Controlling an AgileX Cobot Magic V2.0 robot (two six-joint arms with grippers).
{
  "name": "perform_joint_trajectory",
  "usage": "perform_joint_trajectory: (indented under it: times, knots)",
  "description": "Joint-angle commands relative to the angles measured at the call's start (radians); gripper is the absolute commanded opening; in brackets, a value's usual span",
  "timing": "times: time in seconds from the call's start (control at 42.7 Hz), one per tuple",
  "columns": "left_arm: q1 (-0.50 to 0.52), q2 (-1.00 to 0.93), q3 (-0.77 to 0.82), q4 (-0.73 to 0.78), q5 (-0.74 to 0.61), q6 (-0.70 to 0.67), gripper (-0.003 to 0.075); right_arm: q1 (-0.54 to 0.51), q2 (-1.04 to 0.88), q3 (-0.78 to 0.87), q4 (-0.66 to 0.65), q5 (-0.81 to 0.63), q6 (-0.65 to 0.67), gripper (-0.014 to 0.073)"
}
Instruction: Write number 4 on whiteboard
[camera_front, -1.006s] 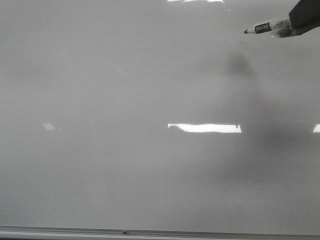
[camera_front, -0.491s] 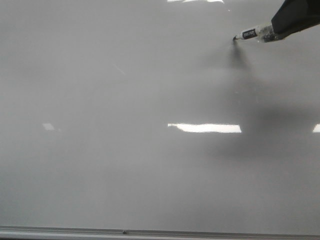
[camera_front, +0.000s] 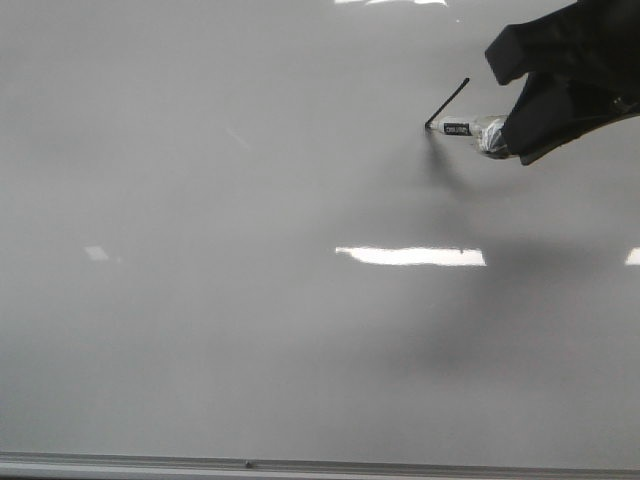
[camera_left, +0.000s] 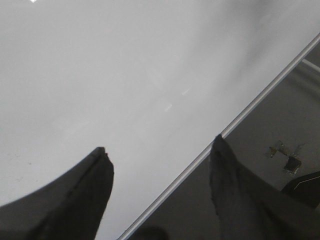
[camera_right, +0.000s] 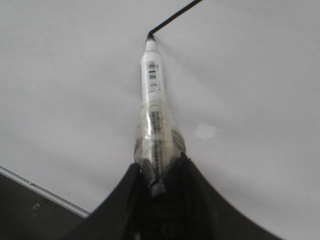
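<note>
The whiteboard (camera_front: 250, 330) is a glossy pale grey board that fills the front view. My right gripper (camera_front: 510, 135), at the upper right, is shut on a white marker (camera_front: 470, 129) wrapped in clear tape. The marker's black tip touches the board at the lower end of a slanted black stroke (camera_front: 447, 104), the only part of the number 4 that shows. In the right wrist view the marker (camera_right: 154, 110) points away from the jaws to the stroke (camera_right: 175, 16). My left gripper (camera_left: 159, 150) is open and empty over the board's edge rail (camera_left: 240, 117).
A thin metal rail (camera_front: 300, 465) runs along the board's near edge. Bright light reflections (camera_front: 410, 256) lie on the board. Beyond the rail, the left wrist view shows a dark surface with a small bracket (camera_left: 285, 155).
My right gripper came down and to the left. The marker tip met the board and drew a slanted black stroke down to the left.
</note>
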Motion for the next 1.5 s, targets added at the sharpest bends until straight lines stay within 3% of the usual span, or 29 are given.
perform_joint_trajectory:
  times: [0.0, 0.234, 0.632, 0.819, 1.474]
  knots:
    - [0.001, -0.01, -0.027, -0.011, -0.068, -0.009, 0.0406, -0.044, -0.039, -0.032, -0.031, -0.003, -0.008, -0.006]
    - [0.001, -0.01, -0.027, -0.011, -0.078, -0.009, 0.0406, -0.127, -0.096, -0.032, -0.055, 0.081, -0.008, -0.006]
    - [0.001, -0.01, -0.027, -0.011, -0.092, -0.009, 0.0406, -0.035, -0.183, -0.032, -0.04, -0.006, -0.008, -0.006]
    - [0.001, -0.01, -0.027, -0.011, -0.095, -0.009, 0.0406, -0.041, -0.135, -0.032, -0.048, -0.08, -0.008, -0.006]
    - [0.001, -0.01, -0.027, -0.011, -0.103, -0.009, 0.0406, -0.089, -0.105, -0.031, -0.073, -0.091, -0.008, -0.006]
